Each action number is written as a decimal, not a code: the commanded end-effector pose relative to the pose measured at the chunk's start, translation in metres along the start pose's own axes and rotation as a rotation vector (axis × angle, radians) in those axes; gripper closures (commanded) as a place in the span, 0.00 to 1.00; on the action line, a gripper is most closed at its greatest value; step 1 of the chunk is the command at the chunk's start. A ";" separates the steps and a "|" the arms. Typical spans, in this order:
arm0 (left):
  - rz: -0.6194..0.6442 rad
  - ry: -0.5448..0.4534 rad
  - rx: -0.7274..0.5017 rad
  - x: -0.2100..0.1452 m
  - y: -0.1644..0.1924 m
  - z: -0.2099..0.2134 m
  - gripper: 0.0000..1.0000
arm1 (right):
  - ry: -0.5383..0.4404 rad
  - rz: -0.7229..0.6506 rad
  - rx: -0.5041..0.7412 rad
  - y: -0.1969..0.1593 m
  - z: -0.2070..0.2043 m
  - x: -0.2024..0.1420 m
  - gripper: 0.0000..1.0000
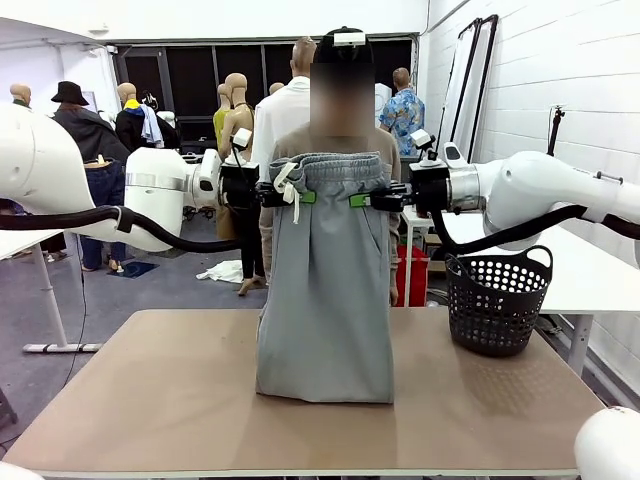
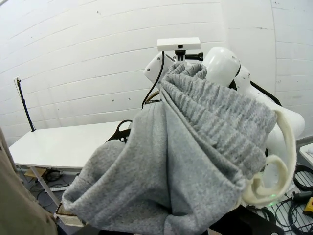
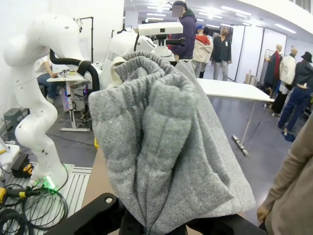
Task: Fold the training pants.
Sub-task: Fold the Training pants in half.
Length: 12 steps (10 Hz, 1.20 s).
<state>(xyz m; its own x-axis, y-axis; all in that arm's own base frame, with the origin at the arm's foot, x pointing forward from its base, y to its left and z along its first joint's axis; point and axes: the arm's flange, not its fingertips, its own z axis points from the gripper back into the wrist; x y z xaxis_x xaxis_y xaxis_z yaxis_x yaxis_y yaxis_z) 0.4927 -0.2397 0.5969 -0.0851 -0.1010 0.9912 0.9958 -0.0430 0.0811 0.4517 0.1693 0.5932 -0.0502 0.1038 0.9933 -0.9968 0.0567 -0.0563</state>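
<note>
- I hold the training pants [image 1: 327,290] up by the waistband, my left gripper [image 1: 300,197] clamped on one end and my right gripper [image 1: 362,200] clamped on the other, so the cloth hangs flat and straight, which I judge readies it for folding.
- The pants hang above the middle of the table [image 1: 150,400], their lower edge resting on it, in front of the person [image 1: 335,130].
- They are light grey soft jersey, with a gathered waistband and a white drawstring [image 1: 290,190] dangling near my left gripper.
- A black basket [image 1: 497,300] stands to my right.
</note>
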 end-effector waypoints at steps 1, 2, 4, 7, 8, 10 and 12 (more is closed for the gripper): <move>0.019 0.029 0.032 0.004 0.025 0.009 1.00 | 0.016 0.000 0.003 -0.022 -0.011 0.007 1.00; 0.019 0.026 0.047 0.003 0.034 0.013 1.00 | 0.021 0.005 0.005 -0.032 -0.016 0.007 1.00; 0.015 0.026 0.068 0.002 0.052 0.017 1.00 | 0.036 0.014 0.009 -0.044 -0.024 0.011 1.00; 0.013 -0.002 0.084 -0.003 0.073 0.025 1.00 | 0.042 0.014 0.004 -0.056 -0.031 0.007 1.00; 0.005 0.011 0.067 -0.007 0.055 0.019 1.00 | 0.054 0.011 0.001 -0.053 -0.030 0.006 1.00; 0.005 0.011 0.067 -0.007 0.055 0.019 1.00 | 0.028 -0.004 -0.004 -0.051 -0.028 0.004 1.00; 0.005 0.011 0.067 -0.007 0.055 0.019 1.00 | 0.028 -0.004 -0.004 -0.051 -0.028 0.004 1.00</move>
<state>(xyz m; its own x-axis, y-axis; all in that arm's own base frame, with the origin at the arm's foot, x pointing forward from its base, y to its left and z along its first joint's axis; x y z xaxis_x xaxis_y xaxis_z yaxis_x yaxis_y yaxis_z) 0.5542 -0.2242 0.5942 -0.0773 -0.1093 0.9910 0.9965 0.0220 0.0802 0.5072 0.1933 0.5949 -0.0408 0.1310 0.9905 -0.9969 0.0619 -0.0492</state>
